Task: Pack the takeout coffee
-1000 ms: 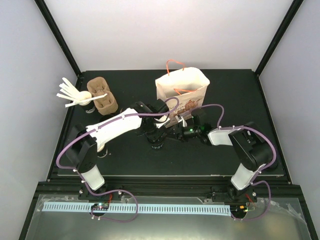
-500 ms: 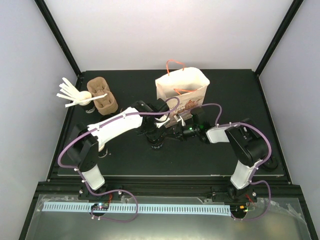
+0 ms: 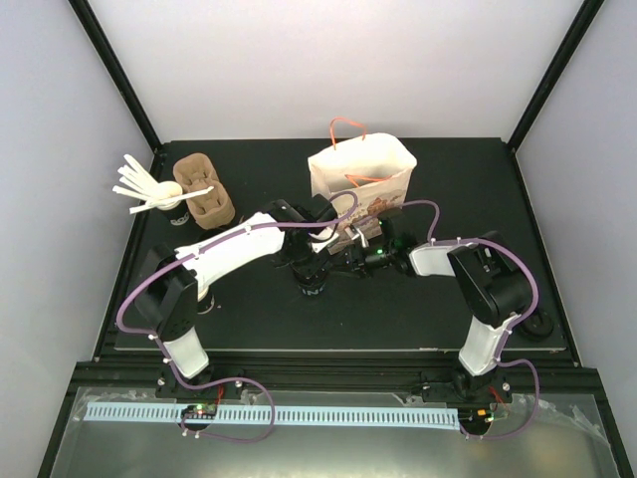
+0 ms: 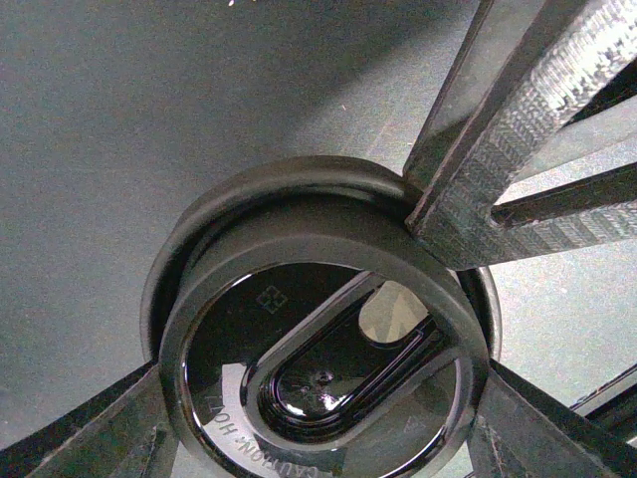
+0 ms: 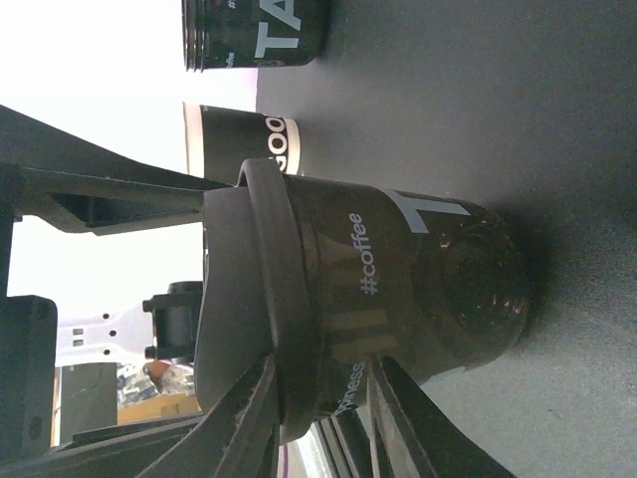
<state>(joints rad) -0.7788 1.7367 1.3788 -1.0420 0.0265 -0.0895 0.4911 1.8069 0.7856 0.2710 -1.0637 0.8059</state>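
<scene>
A takeout coffee cup [image 3: 311, 286], black with white lettering and a black lid, stands mid-table. My left gripper [image 3: 309, 271] hangs over it. In the left wrist view the lid [image 4: 318, 349] fills the frame, and my left gripper [image 4: 323, 398] is shut on the cup with a finger [image 4: 90, 433] against each side. My right gripper [image 3: 338, 265] comes in from the right, and its textured fingers [image 4: 518, 129] touch the lid's rim. In the right wrist view the cup [image 5: 418, 279] lies close ahead. The right gripper [image 5: 323, 373] stands slightly open, straddling the lid's lower edge [image 5: 299, 329].
A white paper bag [image 3: 363, 179] with orange handles stands open just behind the grippers. Brown pulp carriers [image 3: 204, 197] and a lidless cup of white stirrers [image 3: 164, 204] sit at the back left. Two more black cups [image 5: 254, 30] [image 5: 244, 139] show beyond the held one.
The right arm has shifted only slightly, keeping its gripper up against the cup. The left arm and the cup have stayed put.
</scene>
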